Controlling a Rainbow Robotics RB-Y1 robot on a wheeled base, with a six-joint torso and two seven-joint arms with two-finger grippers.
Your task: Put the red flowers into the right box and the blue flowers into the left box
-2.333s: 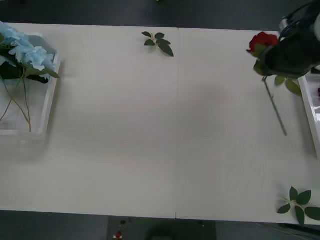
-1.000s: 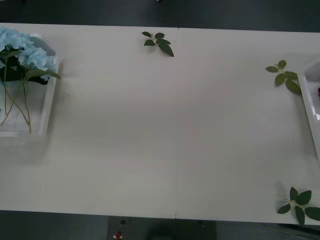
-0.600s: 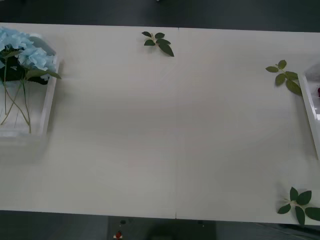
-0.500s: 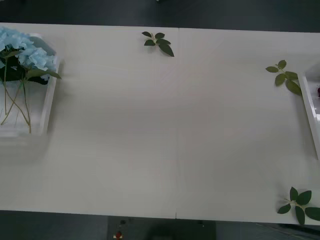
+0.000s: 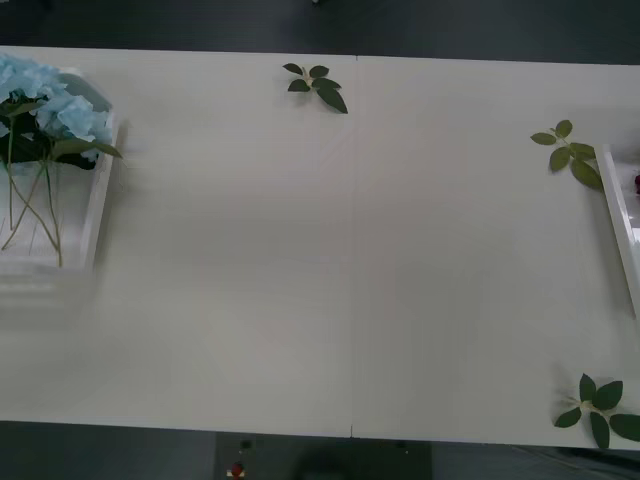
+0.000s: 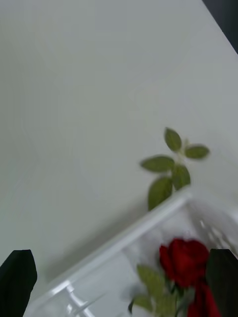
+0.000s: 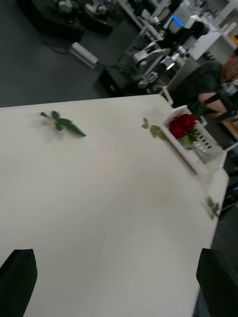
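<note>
The blue flowers (image 5: 45, 100) lie in the left box (image 5: 98, 215) at the table's left edge, heads toward the far side. The right box (image 5: 617, 225) shows as a white rim at the right edge, with a speck of the red flowers (image 5: 637, 183) inside. In the right wrist view the red flowers (image 6: 186, 260) rest in the right box (image 6: 124, 241), and my right gripper (image 6: 120, 255) hovers open high above the table, holding nothing. My left gripper (image 7: 116, 251) is open high up, outside the front view, far from the right box (image 7: 191, 157) and the red flowers (image 7: 182, 124).
Green leaf sprigs lie on the table: one at the far middle (image 5: 318, 85), one beside the right box's far corner (image 5: 568, 152), one at the near right corner (image 5: 600, 408). The white table (image 5: 340, 260) is bare between the boxes.
The right gripper, which held a red rose beside the right box, has left the front view. The rose is gone from above the table, uncovering the leaf sprig there.
</note>
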